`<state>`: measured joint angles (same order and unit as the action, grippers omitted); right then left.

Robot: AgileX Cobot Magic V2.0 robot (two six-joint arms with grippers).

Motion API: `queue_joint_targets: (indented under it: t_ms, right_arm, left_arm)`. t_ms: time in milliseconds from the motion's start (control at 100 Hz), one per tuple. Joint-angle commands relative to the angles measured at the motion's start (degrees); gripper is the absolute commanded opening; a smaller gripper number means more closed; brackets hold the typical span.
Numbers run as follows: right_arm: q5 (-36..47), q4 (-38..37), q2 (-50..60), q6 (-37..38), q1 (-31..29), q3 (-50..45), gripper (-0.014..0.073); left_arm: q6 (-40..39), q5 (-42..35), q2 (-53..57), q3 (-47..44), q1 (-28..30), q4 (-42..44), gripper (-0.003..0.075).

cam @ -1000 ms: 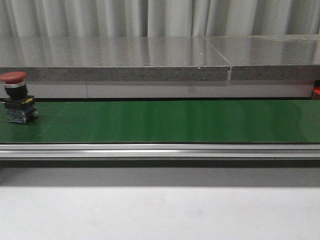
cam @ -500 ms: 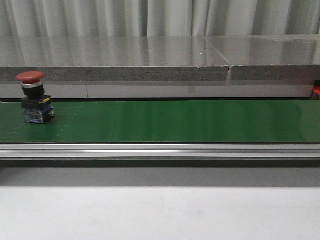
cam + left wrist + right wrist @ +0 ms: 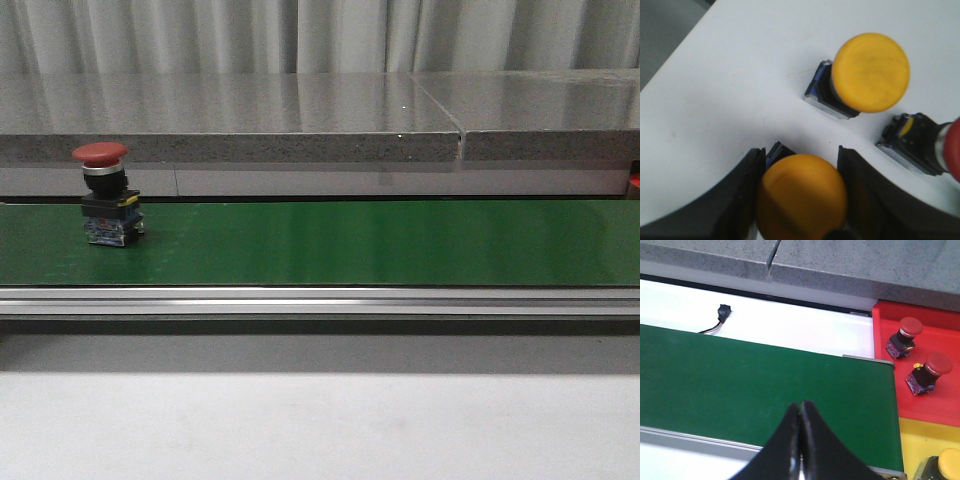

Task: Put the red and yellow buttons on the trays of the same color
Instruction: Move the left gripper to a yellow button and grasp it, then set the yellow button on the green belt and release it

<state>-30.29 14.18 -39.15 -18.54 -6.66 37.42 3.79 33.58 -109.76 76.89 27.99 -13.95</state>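
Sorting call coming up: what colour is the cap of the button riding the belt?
Red. The button on the green belt shows best in the front view.

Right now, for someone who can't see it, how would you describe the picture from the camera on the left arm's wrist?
The left gripper has its two black fingers around a yellow button on a white surface. A second yellow button stands farther off on it, with part of a red button cut off at the picture's edge.
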Motion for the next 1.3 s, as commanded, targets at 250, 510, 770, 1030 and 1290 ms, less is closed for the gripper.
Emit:
queue_joint_targets:
  t_ms: [250, 510, 770, 1030, 1290]
  right_arm:
    - [3.6, 0.6, 0.3, -0.4, 0.3, 1.5, -0.0068]
    - [3.6, 0.6, 0.3, -0.4, 0.3, 1.5, -0.0068]
    - [3.6, 0.6, 0.3, -0.4, 0.3, 1.5, -0.0068]
    - [3.6, 0.6, 0.3, -0.4, 0.3, 1.5, -0.0068]
    - [3.6, 0.6, 0.3, -0.4, 0.3, 1.5, -0.0068]
  left_arm:
    - [-0.5, 1.9, 18.4, 1.7, -0.4, -3.5, -0.0002]
    - [0.1, 4.9, 29.5, 1.7, -3.4, -3.4, -0.0002]
    - [1.5, 8.9, 32.2, -1.5, -10.6, -3.4, -0.0002]
    - [1.7, 3.4, 32.0, -10.4, -17.2, -3.4, -0.0002]
    - [1.7, 0.6, 28.2, -13.1, -18.3, -3.1, 0.0]
